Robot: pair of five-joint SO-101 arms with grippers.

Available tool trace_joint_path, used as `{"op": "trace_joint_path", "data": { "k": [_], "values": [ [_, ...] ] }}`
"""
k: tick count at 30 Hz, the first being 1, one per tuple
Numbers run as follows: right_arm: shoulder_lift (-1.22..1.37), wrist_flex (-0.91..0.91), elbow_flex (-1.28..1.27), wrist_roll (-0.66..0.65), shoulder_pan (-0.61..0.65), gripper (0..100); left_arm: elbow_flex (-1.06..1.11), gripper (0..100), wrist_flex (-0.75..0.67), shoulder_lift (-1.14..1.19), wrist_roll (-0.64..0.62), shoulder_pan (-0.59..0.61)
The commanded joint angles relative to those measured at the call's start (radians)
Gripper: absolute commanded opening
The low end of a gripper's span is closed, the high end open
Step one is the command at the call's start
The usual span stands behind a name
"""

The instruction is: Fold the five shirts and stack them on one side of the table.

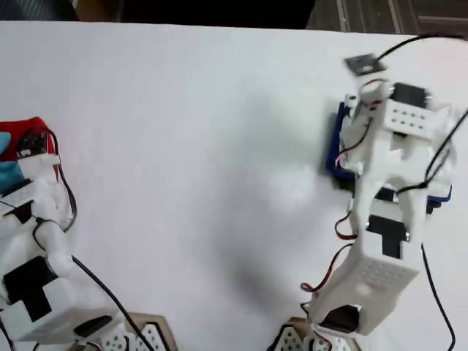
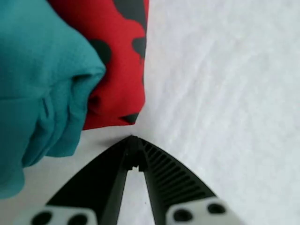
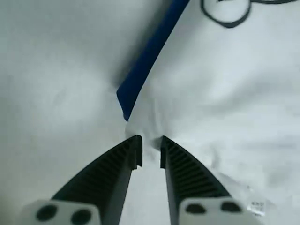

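A red shirt (image 2: pixel 117 56) with black spots and a teal shirt (image 2: pixel 42 79) lie bunched together at the table's left edge, red (image 1: pixel 29 131) beside teal (image 1: pixel 7 172). My left gripper (image 2: pixel 134 143) is shut and empty, its tips just short of the red shirt's hem. At the right side a white shirt (image 3: pixel 225 93) with a black print lies over a blue shirt (image 3: pixel 150 56), whose edge (image 1: pixel 335 150) shows under the right arm. My right gripper (image 3: pixel 150 146) is partly open at a puckered edge of the white shirt, low against the table.
The white table (image 1: pixel 197 161) is bare across its middle and back. Cables (image 1: pixel 95 281) trail from both arm bases at the front edge. A small dark square camera board sits on the right arm.
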State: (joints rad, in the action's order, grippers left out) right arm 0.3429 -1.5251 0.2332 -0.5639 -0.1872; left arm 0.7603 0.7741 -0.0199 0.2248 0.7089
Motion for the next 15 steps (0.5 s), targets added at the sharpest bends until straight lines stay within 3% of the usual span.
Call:
{"op": "trace_joint_path", "data": {
  "k": [1,9,15],
  "values": [
    [-0.079,0.076,-0.098,0.006,-0.007,7.6,0.002,3,-0.009,-0.020,-0.008,-0.009],
    [-0.183,0.038,-0.124,-0.003,-0.058,7.6,0.002,3,-0.009,-0.020,-0.006,-0.009],
    [-0.404,0.018,-0.146,0.005,0.035,7.7,0.002,3,-0.009,-0.020,-0.006,-0.009]
  ]
}}
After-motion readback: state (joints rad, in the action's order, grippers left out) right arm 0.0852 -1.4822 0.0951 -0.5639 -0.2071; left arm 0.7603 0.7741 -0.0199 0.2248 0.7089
